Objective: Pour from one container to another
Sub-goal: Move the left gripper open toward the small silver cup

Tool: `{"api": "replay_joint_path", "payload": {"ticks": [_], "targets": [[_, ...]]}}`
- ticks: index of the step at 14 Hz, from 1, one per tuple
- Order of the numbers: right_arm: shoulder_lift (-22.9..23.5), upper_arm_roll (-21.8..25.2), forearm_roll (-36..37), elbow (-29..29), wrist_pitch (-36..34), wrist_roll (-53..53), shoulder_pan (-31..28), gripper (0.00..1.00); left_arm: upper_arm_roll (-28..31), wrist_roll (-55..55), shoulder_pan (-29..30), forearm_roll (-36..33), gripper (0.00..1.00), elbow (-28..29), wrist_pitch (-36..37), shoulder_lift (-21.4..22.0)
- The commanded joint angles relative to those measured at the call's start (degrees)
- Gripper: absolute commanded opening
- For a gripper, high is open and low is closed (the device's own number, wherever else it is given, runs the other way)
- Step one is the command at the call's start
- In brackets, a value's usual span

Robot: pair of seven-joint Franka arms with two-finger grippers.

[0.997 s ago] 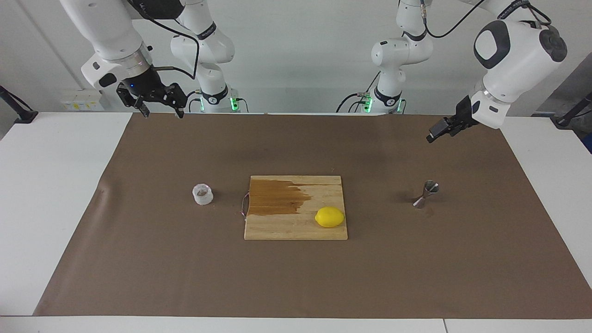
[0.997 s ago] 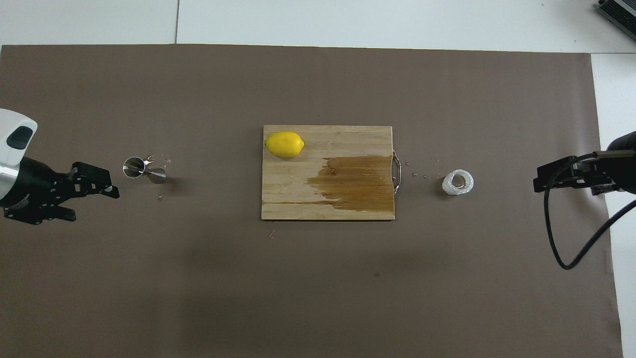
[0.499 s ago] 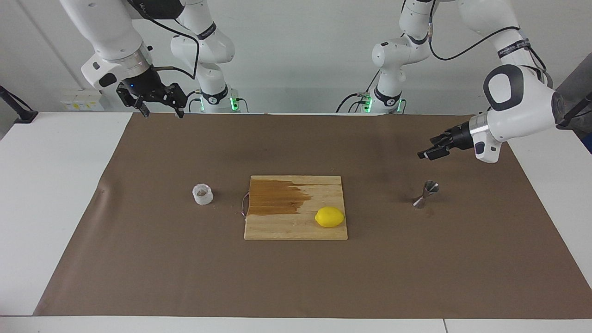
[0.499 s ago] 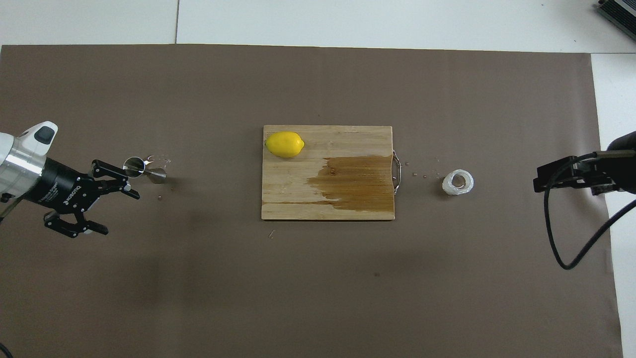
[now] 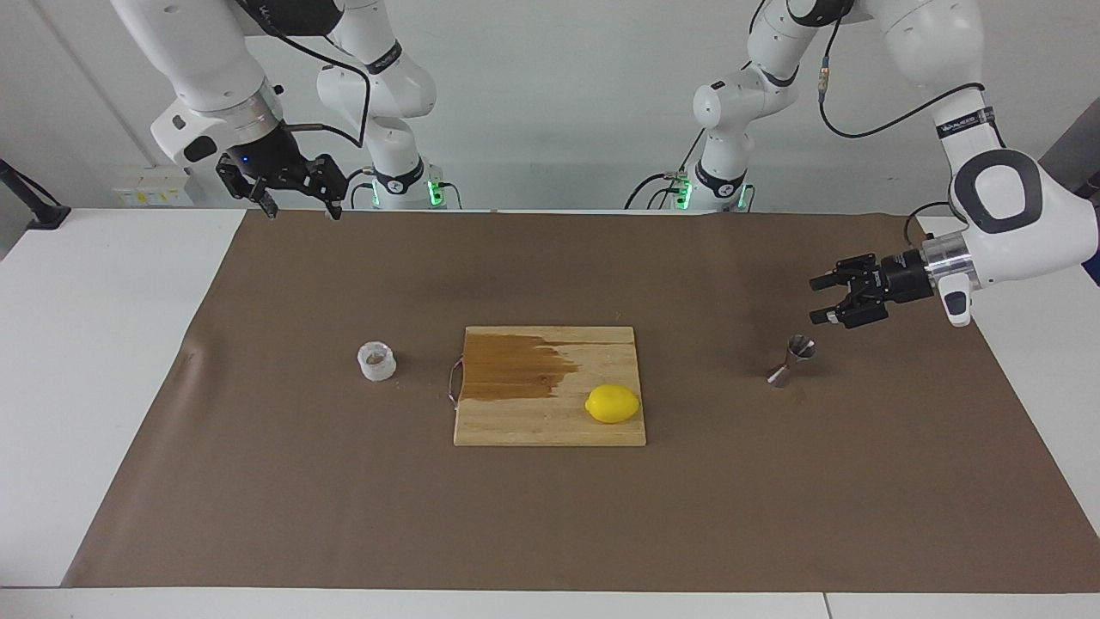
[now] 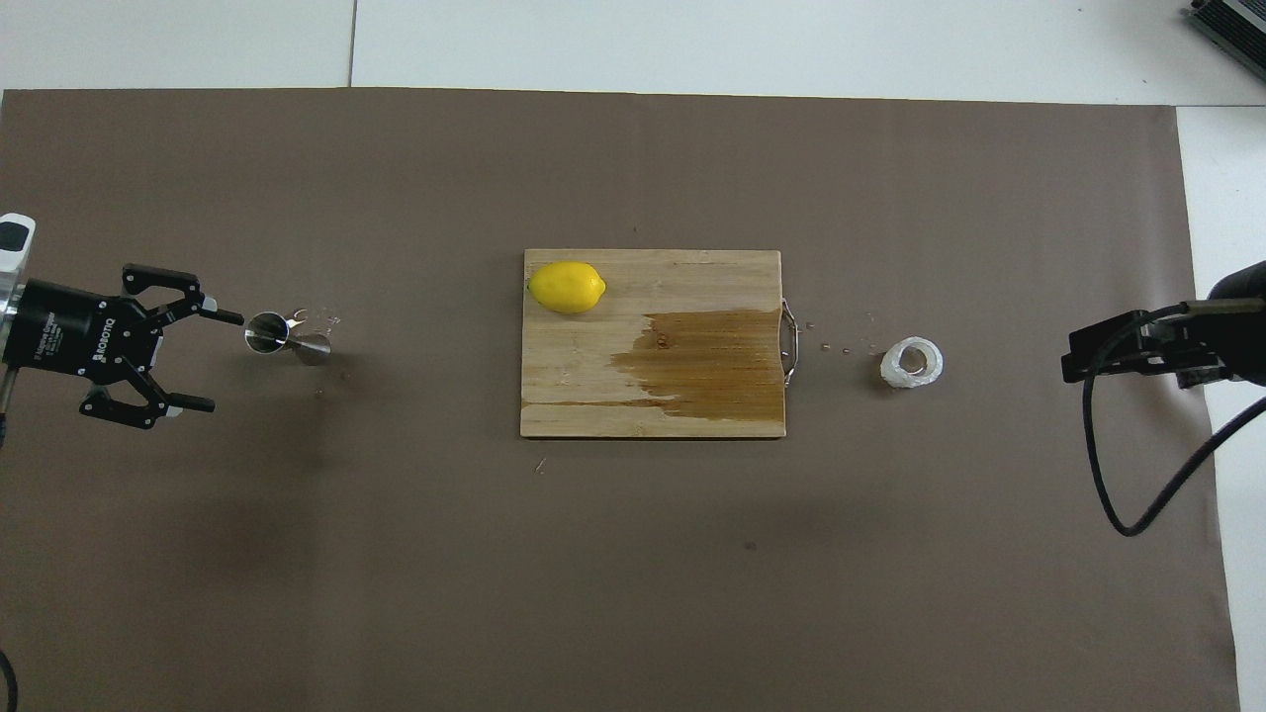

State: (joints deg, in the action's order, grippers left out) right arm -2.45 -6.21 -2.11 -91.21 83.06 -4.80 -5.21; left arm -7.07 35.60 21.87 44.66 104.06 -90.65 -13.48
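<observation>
Jigger [image 5: 792, 361], steel, hourglass-shaped: on the brown mat [image 5: 550, 516], at three o'clock from the cutting board [image 5: 550, 421] in the facing view.

Cup [image 5: 377, 361], squat, translucent white: on the mat at nine o'clock from the board.

Lemon [image 5: 612, 403]: on the board.

Left gripper [image 5: 821, 299]: raised beside the jigger, fingers spread wide, holding nothing, not touching it.

Right gripper [image 5: 302, 209]: waiting over the mat's edge at eleven o'clock from the cup, fingers apart, empty.

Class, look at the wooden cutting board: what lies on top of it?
On the wooden cutting board lies a yellow lemon, at the corner farther from the robots, toward the left arm's end. A dark brown wet stain covers another part. Whatever lies beneath the board is hidden.
</observation>
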Motion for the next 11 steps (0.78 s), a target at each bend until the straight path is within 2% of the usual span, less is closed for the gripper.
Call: {"api": "replay_joint_path", "payload": {"ticks": [1, 3, 5, 8, 11], "targets": [[-0.45, -0.12, -1.4, -0.2, -0.53, 1.1, -0.67, 1.0, -0.58, 1.75, 2.47, 4.2, 1.0, -0.96, -1.55, -3.56], [-0.45, -0.12, -1.4, -0.11, -0.53, 1.1, -0.67, 1.0, -0.75, 1.92, 4.05, 6.39, 1.0, -0.44, -2.95, -5.41], [-0.45, -0.12, -1.4, -0.2, -0.53, 1.1, -0.67, 1.0, -0.84, 2.45, 4.5, 11.04, 1.0, 3.24, -5.59, -5.33], [-0.45, -0.12, -1.4, -0.2, -0.53, 1.1, -0.67, 1.0, -0.84, 2.89, 4.85, 11.94, 1.0, 7.55, -6.12, -4.8], [-0.45, -0.12, -1.4, -0.2, -0.53, 1.1, -0.67, 1.0, -0.84, 2.89, 4.85, 12.2, 1.0, 8.09, -7.53, -4.89]]}}
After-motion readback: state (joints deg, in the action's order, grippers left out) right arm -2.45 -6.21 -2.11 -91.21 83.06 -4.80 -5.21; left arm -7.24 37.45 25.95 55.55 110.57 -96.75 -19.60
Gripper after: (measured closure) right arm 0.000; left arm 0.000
